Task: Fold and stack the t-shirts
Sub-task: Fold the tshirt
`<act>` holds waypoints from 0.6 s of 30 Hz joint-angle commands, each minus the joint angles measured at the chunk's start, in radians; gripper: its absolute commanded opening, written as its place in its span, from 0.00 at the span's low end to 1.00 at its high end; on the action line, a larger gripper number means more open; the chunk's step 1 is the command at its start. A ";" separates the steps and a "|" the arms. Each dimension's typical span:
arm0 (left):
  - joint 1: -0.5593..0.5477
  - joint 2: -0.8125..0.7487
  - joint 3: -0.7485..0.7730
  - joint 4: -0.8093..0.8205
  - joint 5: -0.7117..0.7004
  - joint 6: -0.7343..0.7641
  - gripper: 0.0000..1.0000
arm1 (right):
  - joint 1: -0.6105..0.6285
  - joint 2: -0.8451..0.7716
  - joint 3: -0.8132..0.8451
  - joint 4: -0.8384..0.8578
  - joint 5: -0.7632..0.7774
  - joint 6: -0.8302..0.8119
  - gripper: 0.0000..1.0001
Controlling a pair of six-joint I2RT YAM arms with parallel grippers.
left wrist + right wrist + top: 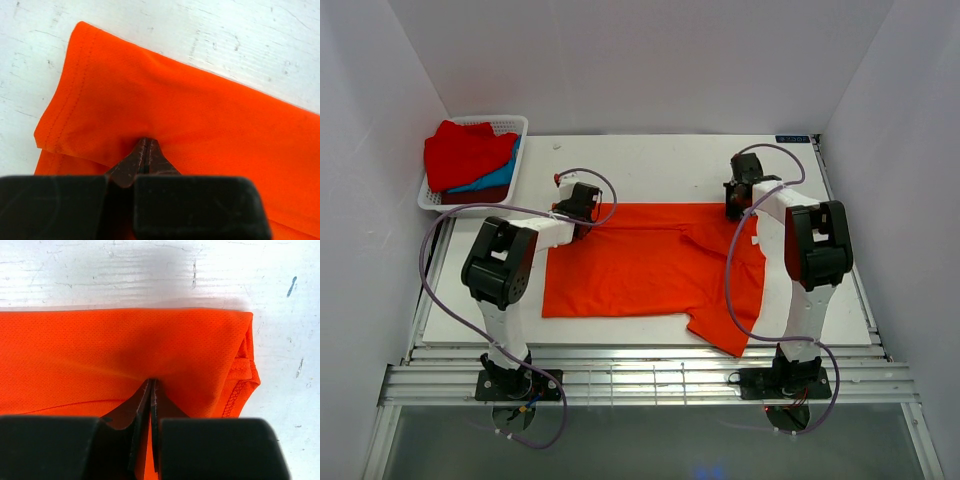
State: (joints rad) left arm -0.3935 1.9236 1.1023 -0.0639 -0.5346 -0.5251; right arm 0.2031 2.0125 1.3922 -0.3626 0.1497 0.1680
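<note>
Left jaws are squeezed together on a small pinch of the orange shirt [200,115], at its far left corner. The shirt lies spread out flat in the middle of the bench [650,160], between my two arms. My right jaws are squeezed together too, on a pinch of the far right corner, just beside the collar.

What could go wrong? On the left, I hold only a little bit of cloth, so it may slip out when I lift. If I have caught just the top layer, the bottom layer will stay behind and the fold will go crooked. In the middle, the shirt will twist if one arm moves faster than the other. On the right, my purple cable [728,285] hangs over the shirt and could drag it. The near sleeve [725,335] reaches the near edge of the bench and might catch there.

I look for words. The red shirt [465,150] and the blue shirt [498,180] in the white basket [515,125] at the far left show none. The orange shirt shows none. A small blue label [792,139] sits at the far right corner of the bench, but it is too tiny to read.
</note>
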 commanded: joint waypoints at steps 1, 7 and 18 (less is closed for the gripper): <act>0.038 0.005 -0.032 -0.123 -0.015 -0.010 0.00 | -0.031 0.055 0.019 -0.029 0.022 -0.018 0.08; 0.038 0.020 -0.018 -0.070 0.061 0.013 0.00 | -0.037 0.080 0.050 -0.030 0.002 -0.022 0.08; 0.041 0.190 0.209 -0.112 0.059 0.066 0.00 | -0.053 0.212 0.289 -0.081 -0.006 -0.022 0.08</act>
State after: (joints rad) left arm -0.3668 2.0491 1.2789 -0.0742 -0.4950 -0.4889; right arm 0.1692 2.1662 1.6173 -0.3801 0.1242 0.1581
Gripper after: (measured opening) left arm 0.031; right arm 0.078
